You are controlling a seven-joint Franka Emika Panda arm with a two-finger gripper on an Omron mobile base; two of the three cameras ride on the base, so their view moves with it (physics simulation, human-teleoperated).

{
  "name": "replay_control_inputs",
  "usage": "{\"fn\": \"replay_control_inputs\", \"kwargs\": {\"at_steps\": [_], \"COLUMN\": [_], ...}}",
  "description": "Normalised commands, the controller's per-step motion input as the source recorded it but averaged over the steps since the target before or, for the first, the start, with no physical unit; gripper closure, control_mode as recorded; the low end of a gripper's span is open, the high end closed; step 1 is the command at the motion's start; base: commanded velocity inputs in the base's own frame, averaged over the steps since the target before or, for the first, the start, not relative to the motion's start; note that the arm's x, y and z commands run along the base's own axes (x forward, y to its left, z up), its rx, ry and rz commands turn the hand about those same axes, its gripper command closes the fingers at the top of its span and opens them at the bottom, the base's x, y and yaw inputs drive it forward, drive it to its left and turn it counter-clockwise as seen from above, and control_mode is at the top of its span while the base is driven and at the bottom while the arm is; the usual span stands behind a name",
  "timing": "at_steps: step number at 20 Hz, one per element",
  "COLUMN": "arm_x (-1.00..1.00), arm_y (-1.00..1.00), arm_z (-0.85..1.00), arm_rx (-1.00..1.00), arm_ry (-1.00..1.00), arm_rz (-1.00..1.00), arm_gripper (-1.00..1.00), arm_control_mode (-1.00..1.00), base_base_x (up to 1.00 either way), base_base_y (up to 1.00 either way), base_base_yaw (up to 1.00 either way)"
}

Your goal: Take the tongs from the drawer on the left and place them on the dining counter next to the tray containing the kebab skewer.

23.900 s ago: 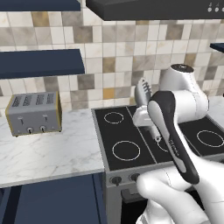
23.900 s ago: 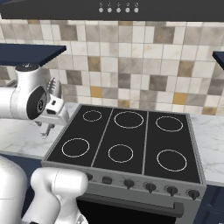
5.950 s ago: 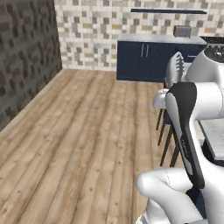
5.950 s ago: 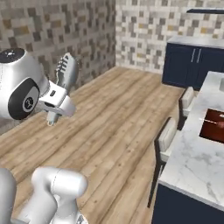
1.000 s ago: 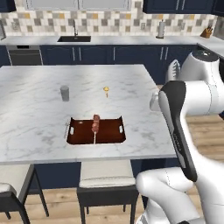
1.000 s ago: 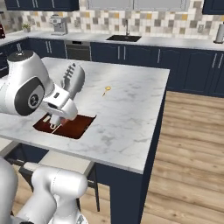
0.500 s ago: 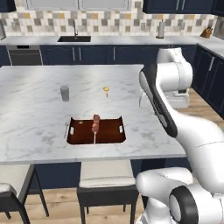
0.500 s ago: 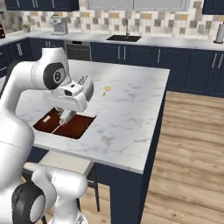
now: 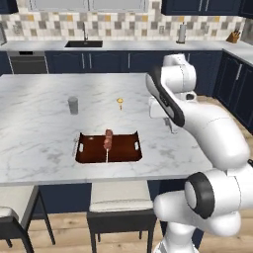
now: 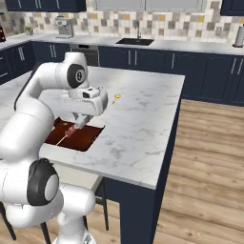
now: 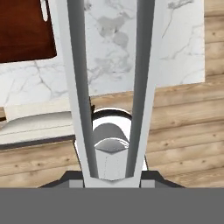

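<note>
My gripper (image 9: 168, 118) is shut on the silvery tongs (image 9: 173, 126), which hang well above the dining counter (image 9: 44, 133) a little right of the tray (image 9: 93, 153). The dark reddish-brown tray holds the kebab skewer (image 9: 107, 141). From the right base view the gripper (image 10: 84, 117) and tongs (image 10: 79, 125) appear over the tray's (image 10: 88, 138) far edge, beside the skewer (image 10: 68, 134). In the hand view the tongs' two arms (image 11: 79, 87) run up the middle from the gripper (image 11: 112, 176), with a tray corner (image 11: 24, 33) at upper left. The drawer is out of view.
A grey cup (image 9: 73, 105) and a small yellow object (image 9: 120, 102) stand on the counter beyond the tray. Stools (image 9: 118, 205) sit under the near edge. Wooden floor (image 10: 205, 157) lies right of the island. A back worktop with a sink (image 9: 84, 44) runs behind.
The arm has swung forward from beside the base and reached out over the counter, bringing the tongs to the right of the tray. The tray, cup and skewer have not moved.
</note>
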Motion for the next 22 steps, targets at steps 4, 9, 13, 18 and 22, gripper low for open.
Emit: {"fn": "replay_control_inputs", "kwargs": {"at_steps": [4,9,13,18,22], "arm_x": [0.45,0.51,0.57,0.52,0.43], "arm_y": [0.02,0.07,0.04,0.02,0.02], "arm_z": [-0.52,-0.54,-0.63,-0.59,-0.48], "arm_rx": [0.0,0.0,0.0,0.0,0.0], "arm_ry": [0.0,0.0,0.0,-0.01,0.0], "arm_rz": [0.0,0.0,0.0,0.0,0.0], "arm_gripper": [1.0,1.0,1.0,1.0,1.0], "arm_control_mode": [-1.0,-1.0,-1.0,-1.0,-1.0], "base_base_x": [0.0,0.0,0.0,0.0,0.0], "base_base_y": [0.0,0.0,0.0,0.0,0.0], "base_base_yaw": [0.0,0.0,0.0,0.0,0.0]}}
